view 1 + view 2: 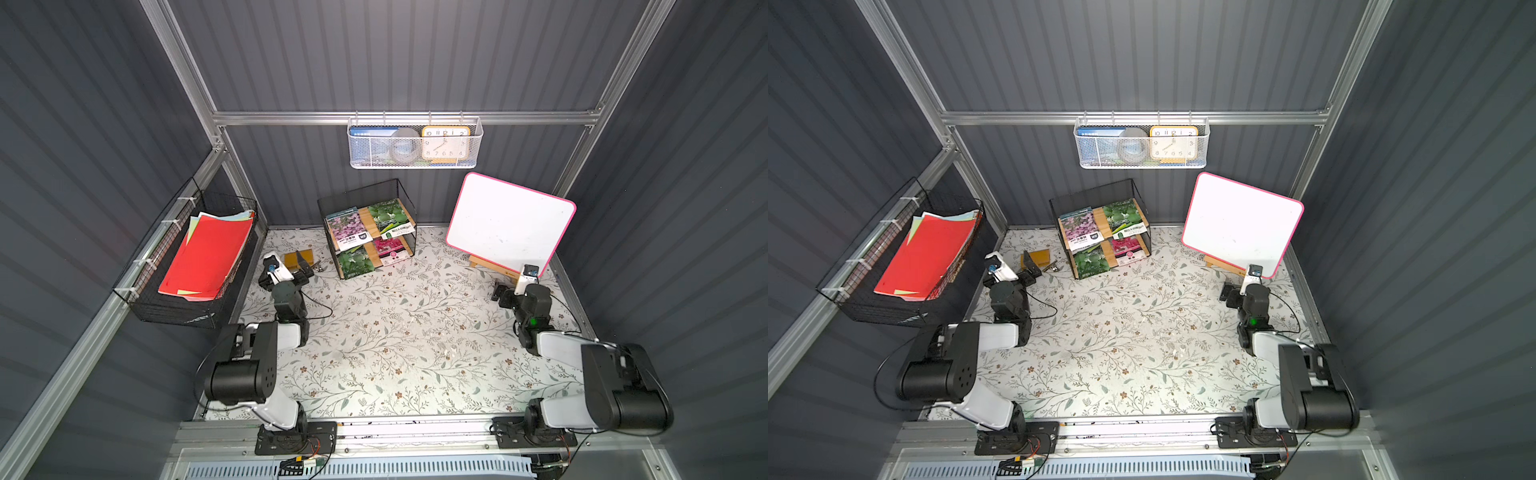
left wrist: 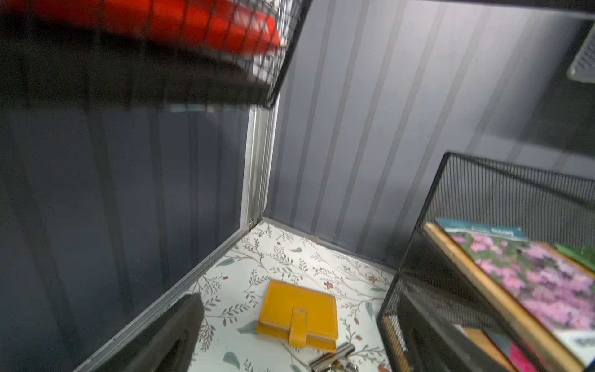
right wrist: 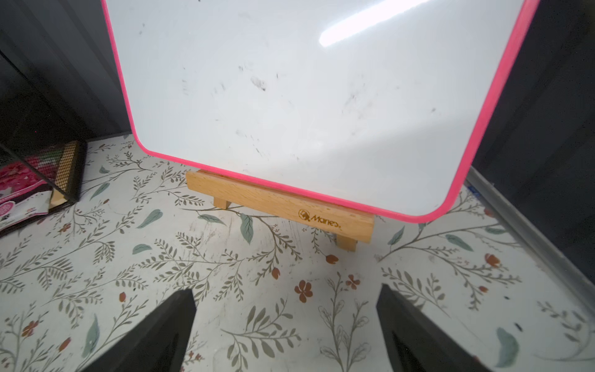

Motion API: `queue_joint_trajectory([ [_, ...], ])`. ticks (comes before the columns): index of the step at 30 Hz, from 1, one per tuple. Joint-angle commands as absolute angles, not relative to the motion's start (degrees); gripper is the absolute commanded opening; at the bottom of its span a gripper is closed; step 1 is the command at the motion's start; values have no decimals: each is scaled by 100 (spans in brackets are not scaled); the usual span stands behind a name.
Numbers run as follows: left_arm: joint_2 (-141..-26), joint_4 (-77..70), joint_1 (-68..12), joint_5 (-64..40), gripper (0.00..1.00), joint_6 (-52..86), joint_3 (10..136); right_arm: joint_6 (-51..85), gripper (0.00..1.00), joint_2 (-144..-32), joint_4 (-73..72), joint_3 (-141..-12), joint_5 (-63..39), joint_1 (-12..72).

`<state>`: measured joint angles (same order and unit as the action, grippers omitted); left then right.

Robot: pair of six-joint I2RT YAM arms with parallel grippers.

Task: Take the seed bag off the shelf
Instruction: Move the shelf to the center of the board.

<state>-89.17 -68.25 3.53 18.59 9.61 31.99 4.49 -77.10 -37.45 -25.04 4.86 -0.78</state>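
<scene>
Nearest, in both top views: my left arm (image 1: 245, 365) and right arm (image 1: 623, 390), at the front rail.
- Entry, my left claw (image 1: 305, 266): jaws apart, empty, well above the table, the yellow wallet (image 1: 291, 259) ahead.
- Entry, the shelf (image 1: 365, 215): just right of that claw, slightly ahead.
- Upper board: pink-flower seed bag (image 1: 347, 227) and green bag (image 1: 388, 212).
- Lower board: second green bag (image 1: 355, 262) and magenta bag (image 1: 390, 250). None taken off yet.
- Entry, my right claw (image 1: 498, 291): jaws apart, empty, well right of the shelf, before the whiteboard (image 1: 509, 222).

Left wrist view: both fingers show. The wallet lies ahead, with keys (image 2: 333, 352) beside it. The shelf's mesh side stands to the right. The pink-flower seed bag is blurred, so its front edge probably, not certainly, overhangs the board.

Right wrist view: both fingers (image 3: 154, 338) wide, bare floral mat (image 3: 257, 290) between. The whiteboard is ahead, the shelf corner far left.

Handling note: I judge the left claw best placed.
- Swing right to face the open front, clearing wallet and wire frame.
- Pinch the bag's front edge flat.
- Draw it straight out without dragging its neighbour.
</scene>
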Motion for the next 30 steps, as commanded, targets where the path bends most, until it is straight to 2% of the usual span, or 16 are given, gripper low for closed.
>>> queue_joint_trajectory([
  [1, -7980, -4984, 301, 2096, 100, 1483, 4056, 741, 94, -6995, -1848, -3045, 178, 63],
  [6, -7837, -2576, -172, 2198, 100, 2152, 5534, 1306, 94, -6586, -328, -3777, 748, 765],
  [10, -8055, -1263, -1294, 2861, 100, 2343, 6265, 1805, 94, -6902, 1393, -4749, 613, 1179],
  [13, -8184, -371, -1822, 3104, 100, 2965, 6510, 1960, 94, -7242, 1950, -5099, 379, 1504],
  [16, -8002, 159, -2181, 3517, 100, 3766, 6333, 1978, 94, -7349, 1983, -5227, 244, 1831],
  [22, -7505, 233, -2581, 4170, 100, 4456, 5532, 1901, 94, -7633, 1595, -5273, -234, 2130],
  [25, -7863, 246, -2698, 4237, 100, 4795, 5396, 1898, 94, -7837, 1385, -5306, -376, 2188],
  [30, -9084, 250, -2991, 4643, 100, 5222, 5742, 1881, 94, -8165, 987, -5435, -671, 2209],
])
